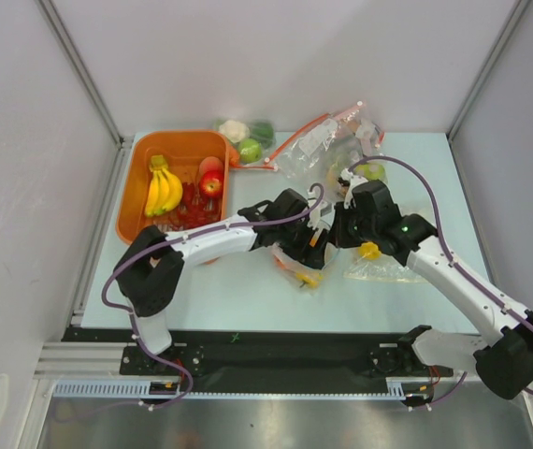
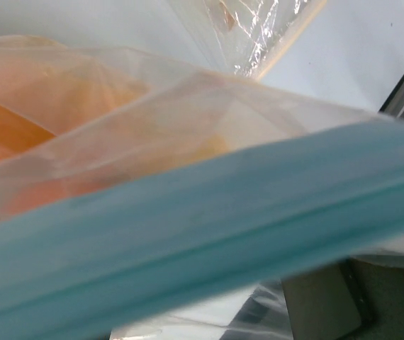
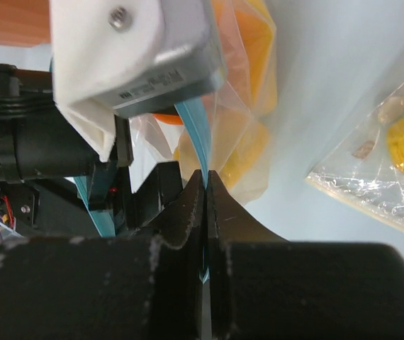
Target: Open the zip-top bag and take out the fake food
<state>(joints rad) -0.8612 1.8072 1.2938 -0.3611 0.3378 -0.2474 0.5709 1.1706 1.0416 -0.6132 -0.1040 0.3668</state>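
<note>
Teal zip strip (image 3: pixel 196 134) of the bag (image 1: pixel 300 269) is pinched flat in the right gripper (image 3: pixel 206 177), mid-table. The left gripper (image 1: pixel 315 251), at the bag's 10 o'clock, stands wide with the strip crossing its view, and no grip shows. Best to close it on one lip only, then pull toward 9 o'clock, keeping the fruit (image 3: pixel 239 145) low inside.

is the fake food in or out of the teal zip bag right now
In: the fake food shows yellow-orange through the clear plastic of the zip-top bag, whose teal strip the right gripper pinches.
</note>
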